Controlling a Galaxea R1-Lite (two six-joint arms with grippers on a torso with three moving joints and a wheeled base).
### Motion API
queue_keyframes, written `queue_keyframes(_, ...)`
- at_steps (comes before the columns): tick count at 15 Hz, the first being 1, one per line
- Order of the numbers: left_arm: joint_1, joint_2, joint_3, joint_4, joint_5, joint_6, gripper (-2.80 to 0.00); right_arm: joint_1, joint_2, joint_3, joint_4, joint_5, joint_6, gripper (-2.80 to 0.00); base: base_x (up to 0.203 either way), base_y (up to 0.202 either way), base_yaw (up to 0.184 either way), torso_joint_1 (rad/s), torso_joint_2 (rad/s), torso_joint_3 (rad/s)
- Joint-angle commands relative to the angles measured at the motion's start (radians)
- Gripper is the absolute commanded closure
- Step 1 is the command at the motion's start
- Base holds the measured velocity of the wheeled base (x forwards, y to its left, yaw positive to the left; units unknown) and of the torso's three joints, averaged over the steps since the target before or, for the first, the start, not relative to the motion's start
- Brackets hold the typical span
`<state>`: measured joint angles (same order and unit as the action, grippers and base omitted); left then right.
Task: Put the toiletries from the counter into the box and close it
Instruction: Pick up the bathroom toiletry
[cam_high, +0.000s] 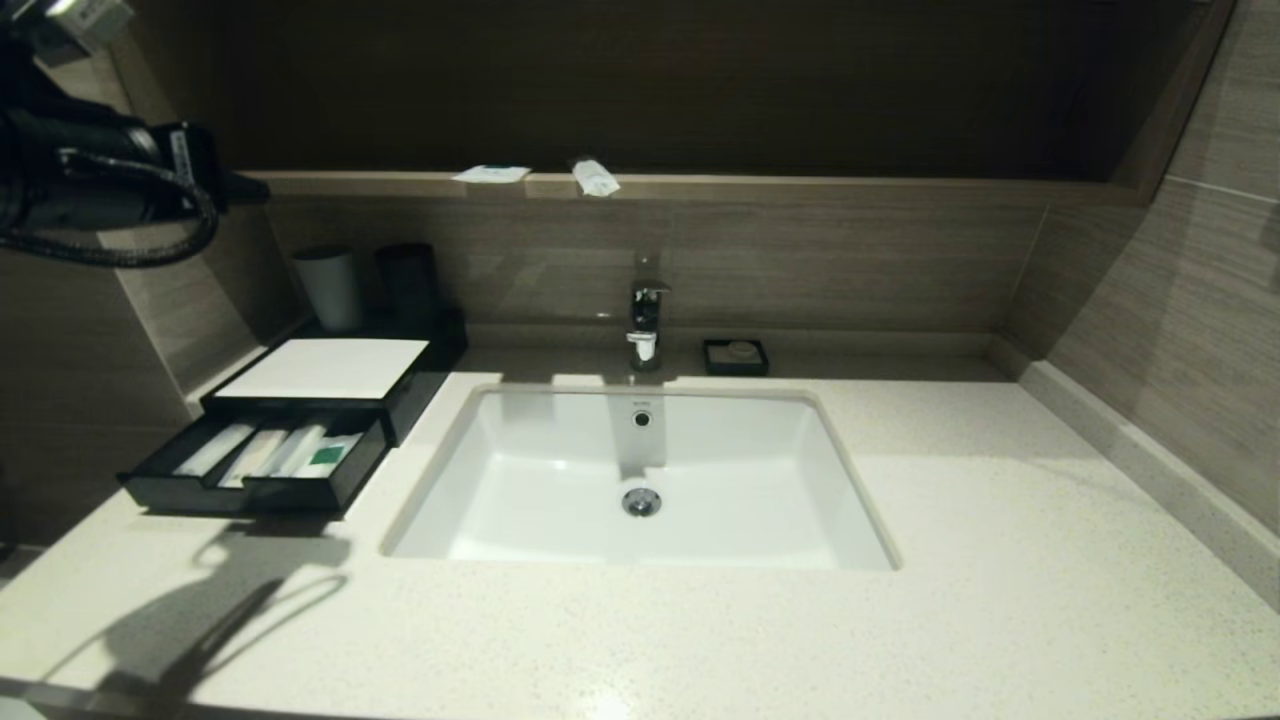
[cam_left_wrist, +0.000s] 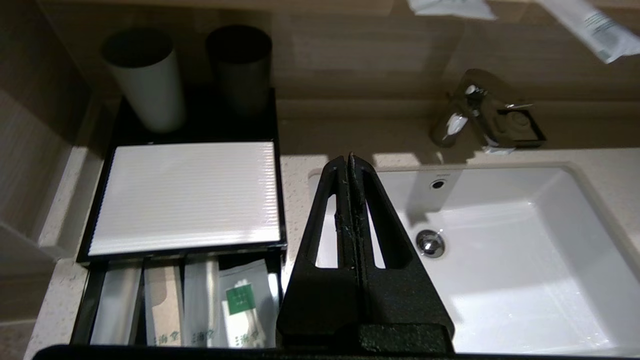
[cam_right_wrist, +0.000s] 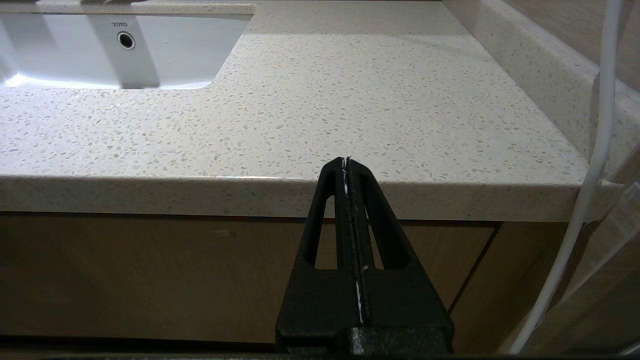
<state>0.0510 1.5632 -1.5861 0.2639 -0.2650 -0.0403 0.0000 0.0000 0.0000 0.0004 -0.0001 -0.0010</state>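
Two light, slippery packets (cam_high: 490, 174) lie top centre on the ledge (cam_high: 800, 187), best pinched at an overhanging edge; both grippers' jaws are closed and empty.

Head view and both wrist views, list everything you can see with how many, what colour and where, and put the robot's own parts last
Flat sachet: one, white with green mark, on the wood ledge.
Tube-like pouch: one, white, on the ledge beside the sachet.
Box: one, black with white top panel, left of the sink, drawer pulled open.
Packets in drawer: about four, white and tan, lying side by side.
Cups: two, one white, one dark, behind the box.
Faucet: one, chrome, behind the sink.
Soap dish: one, black, right of the faucet.
Sink: one, white, set in the speckled countertop.
Left gripper: black, shut, raised high at the far left, left of the sink.
Right gripper: black, shut, low in front of the countertop edge.
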Motion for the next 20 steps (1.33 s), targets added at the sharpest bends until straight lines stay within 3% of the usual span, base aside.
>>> queue_keyframes(1,-0.033,0.058,-0.127,0.044,0.001,-0.006,0.0,0.0,0.0,0.0,0.0,0.0,-0.001,0.0,0.0,0.0,0.0,0.0,0.0,0.0)
queue_keyframes(5,-0.119,0.175,-0.346,0.169,0.009,-0.01,0.0,0.0,0.0,0.0,0.0,0.0,-0.001,0.0,0.0,0.0,0.0,0.0,0.0,0.0)
queue_keyframes(14,-0.238,0.208,-0.347,0.035,0.003,-0.056,0.0,0.0,0.0,0.0,0.0,0.0,-0.001,0.0,0.0,0.0,0.0,0.0,0.0,0.0)
queue_keyframes(20,-0.376,0.211,-0.347,0.01,0.003,-0.111,0.0,0.0,0.0,0.0,0.0,0.0,-0.001,0.0,0.0,0.0,0.0,0.0,0.0,0.0)
